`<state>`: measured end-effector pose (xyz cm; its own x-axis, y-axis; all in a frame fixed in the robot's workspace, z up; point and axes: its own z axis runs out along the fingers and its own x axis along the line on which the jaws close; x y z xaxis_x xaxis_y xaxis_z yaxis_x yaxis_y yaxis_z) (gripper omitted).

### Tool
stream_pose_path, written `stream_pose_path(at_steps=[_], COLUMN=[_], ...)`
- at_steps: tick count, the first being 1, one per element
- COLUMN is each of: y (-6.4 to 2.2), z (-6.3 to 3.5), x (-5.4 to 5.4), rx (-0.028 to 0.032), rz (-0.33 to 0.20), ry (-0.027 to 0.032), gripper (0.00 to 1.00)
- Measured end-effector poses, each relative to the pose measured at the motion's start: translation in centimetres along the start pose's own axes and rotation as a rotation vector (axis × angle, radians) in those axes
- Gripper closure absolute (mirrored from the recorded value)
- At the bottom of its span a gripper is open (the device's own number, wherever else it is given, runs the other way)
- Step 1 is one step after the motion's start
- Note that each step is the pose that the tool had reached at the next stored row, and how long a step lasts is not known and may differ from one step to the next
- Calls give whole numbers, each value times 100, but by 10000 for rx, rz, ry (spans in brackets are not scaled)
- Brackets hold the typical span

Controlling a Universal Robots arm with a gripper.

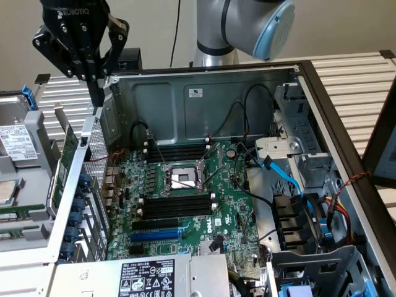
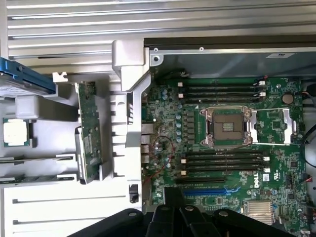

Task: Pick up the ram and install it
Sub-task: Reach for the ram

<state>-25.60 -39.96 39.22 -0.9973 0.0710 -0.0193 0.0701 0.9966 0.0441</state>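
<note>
A ram stick (image 1: 21, 209) (image 2: 37, 158) stands on edge in the grey holder outside the case, showing as a thin green line; a second one (image 2: 37, 178) lies parallel beside it. My black gripper (image 1: 97, 98) (image 2: 174, 196) hangs high over the case's wall on the exterior view's left, fingers pointing down and shut with nothing between them. It is well above and apart from the sticks. The motherboard's long black memory slots (image 1: 175, 207) (image 2: 224, 160) flank the CPU socket (image 1: 180, 179) and hold nothing.
A larger green card (image 1: 65, 164) (image 2: 86, 131) with a metal bracket stands between the holder and the case wall. A loose CPU (image 2: 16, 133) and a drive with blue rails (image 1: 15, 136) sit in the holder. Cables and blue connectors (image 1: 291, 185) crowd the case's other side.
</note>
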Motion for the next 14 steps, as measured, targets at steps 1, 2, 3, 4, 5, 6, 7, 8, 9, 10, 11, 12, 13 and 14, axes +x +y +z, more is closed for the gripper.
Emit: stream_pose_path(at_steps=[1,2,3,4,5,6,7,8,9,10,11,12,13,14], y=[-3,-6,-9,-13,-16,-19,-22,-26,-29,-32,-36,-39,-42,-46], z=[-1,-2,-3,-3,-4,-3,-2,0,2,4,6,8,9,10], x=[43,90,136,182,226,271,315,362,407,451,501,545,590,635], rx=[51,123,204,268,297,302,303,303,303,303,302,303,304,304], rz=[0,-1,-3,-5,-6,-6,-5,-6,-6,-6,-5,-5,-5,-6], ry=[-4,-9,-15,-20,-21,-19,-17,-16,-16,-16,-17,-17,-16,-16], gripper=[89,89,89,89,89,89,89,89,89,89,89,89,89,89])
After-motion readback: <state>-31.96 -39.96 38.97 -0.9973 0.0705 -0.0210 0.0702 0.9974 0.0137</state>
